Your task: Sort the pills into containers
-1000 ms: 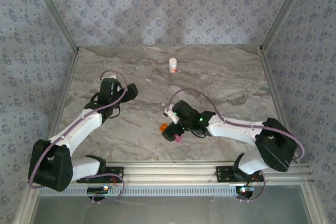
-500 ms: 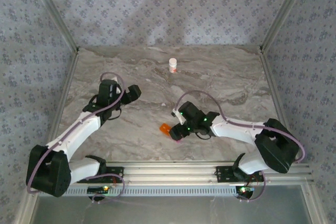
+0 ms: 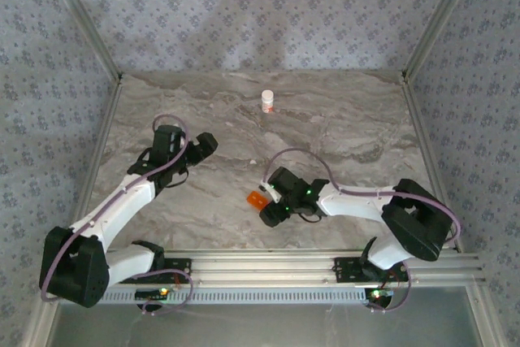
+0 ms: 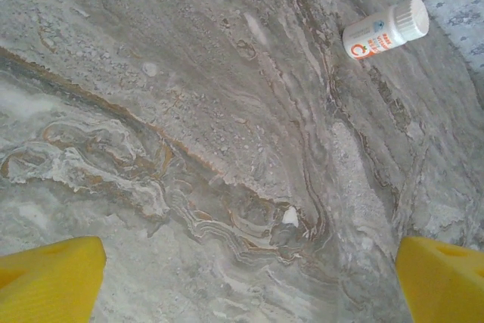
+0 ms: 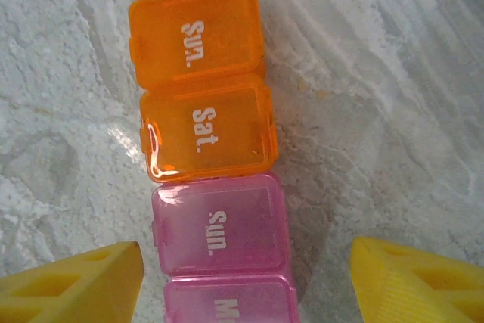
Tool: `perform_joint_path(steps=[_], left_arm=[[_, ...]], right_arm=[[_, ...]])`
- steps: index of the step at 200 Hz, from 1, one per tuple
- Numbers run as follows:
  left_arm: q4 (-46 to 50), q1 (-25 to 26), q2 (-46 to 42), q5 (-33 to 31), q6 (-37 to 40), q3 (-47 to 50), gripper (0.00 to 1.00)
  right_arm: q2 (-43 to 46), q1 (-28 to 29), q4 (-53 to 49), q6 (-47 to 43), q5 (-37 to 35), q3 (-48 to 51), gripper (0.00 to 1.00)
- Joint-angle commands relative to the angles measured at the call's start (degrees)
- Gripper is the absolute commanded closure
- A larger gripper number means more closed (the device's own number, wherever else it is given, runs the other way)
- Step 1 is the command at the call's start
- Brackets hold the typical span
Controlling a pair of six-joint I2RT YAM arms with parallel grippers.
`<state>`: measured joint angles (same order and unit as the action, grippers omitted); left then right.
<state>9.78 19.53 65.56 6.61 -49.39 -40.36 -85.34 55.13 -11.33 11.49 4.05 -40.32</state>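
Observation:
The containers [image 5: 203, 134] are a strip of joined lidded boxes lying flat on the marble table: two orange ones marked "Sun." and "Sat.", then pink ones [image 5: 219, 231]. All lids in view are shut. My right gripper [image 5: 246, 277] hovers open over the pink end, one yellow finger on each side and neither touching. In the top view only the orange end [image 3: 257, 198] sticks out from under the right gripper [image 3: 268, 215]. My left gripper [image 3: 205, 144] is open over bare table. A small white bit [image 4: 290, 217], possibly a pill, lies ahead of its fingers [image 4: 49, 281].
A small white-capped bottle [image 3: 267, 101] stands near the back of the marble table [image 3: 341, 127]; it also appears at the left wrist view's top right, bottle [image 4: 386, 29]. Patterned walls with metal rails close in the table on three sides.
The right gripper has swung lower and nearer over the strip, covering its pink end in the top view. The left gripper has shifted slightly right.

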Motion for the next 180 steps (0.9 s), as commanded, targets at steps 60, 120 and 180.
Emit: perform_joint_path(steps=[60,120,180], left_arm=[[0.2,1.0,3.0,2.6,-2.4,-2.2,0.02],[-0.1,2.0,3.2,2.0,-4.1,-2.4,0.02],[-2.3,2.4,4.5,5.5,-3.1,-2.8,0.02]], right_arm=[[-3.0,3.9,-0.3,-1.4,-7.0,-1.6,0.33],[-3.6,3.4,0.0,-1.3,-6.1,-2.4,0.55],[-2.1,-2.0,0.7,-1.2,-1.3,-5.6,0.63]])
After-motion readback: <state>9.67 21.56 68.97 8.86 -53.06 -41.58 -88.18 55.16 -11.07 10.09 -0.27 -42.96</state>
